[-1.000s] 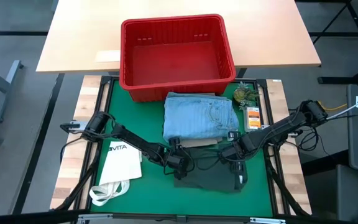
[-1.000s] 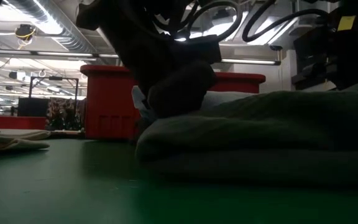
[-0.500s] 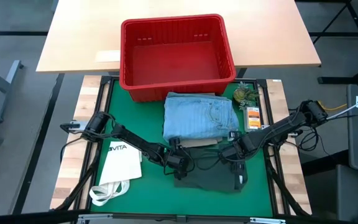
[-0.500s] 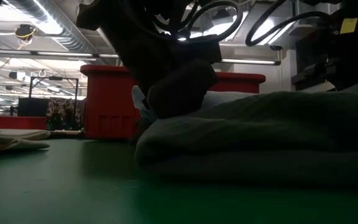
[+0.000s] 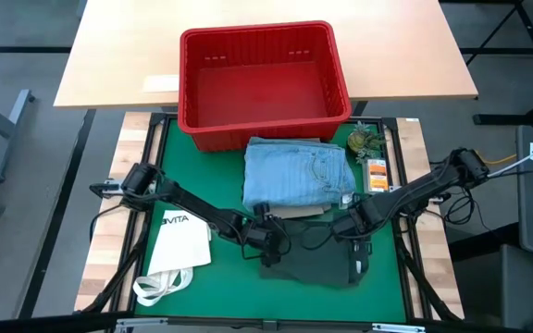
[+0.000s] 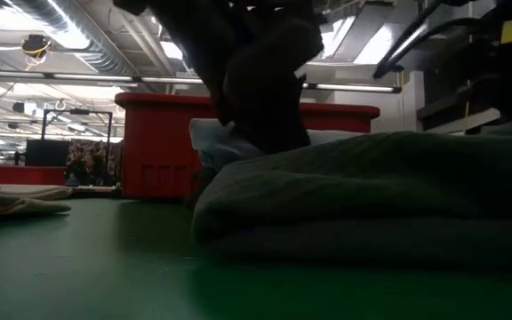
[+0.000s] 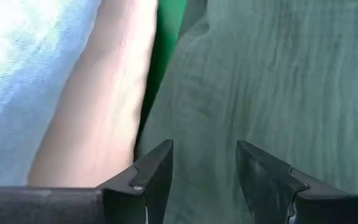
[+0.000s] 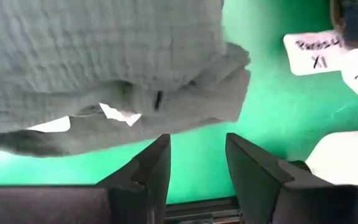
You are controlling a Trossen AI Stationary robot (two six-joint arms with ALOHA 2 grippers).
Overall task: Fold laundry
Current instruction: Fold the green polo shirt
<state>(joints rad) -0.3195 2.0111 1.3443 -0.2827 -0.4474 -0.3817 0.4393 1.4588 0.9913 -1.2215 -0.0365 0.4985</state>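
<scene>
Since a second ago the right gripper point(image 5: 356, 242) has let go and lifted slightly; both jaws stand parted, holding nothing; left gripper point(image 5: 265, 242) hovers at nine o'clock of the folded dark green-grey garment point(image 5: 315, 259) at the counter's point(image 5: 202, 166) six o'clock; next, withdraw cleanly without snagging its edge.

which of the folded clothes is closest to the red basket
The light blue jeans: their far edge lies right against the red basket, while the dark green-grey garment sits nearer the table's front edge.
</scene>
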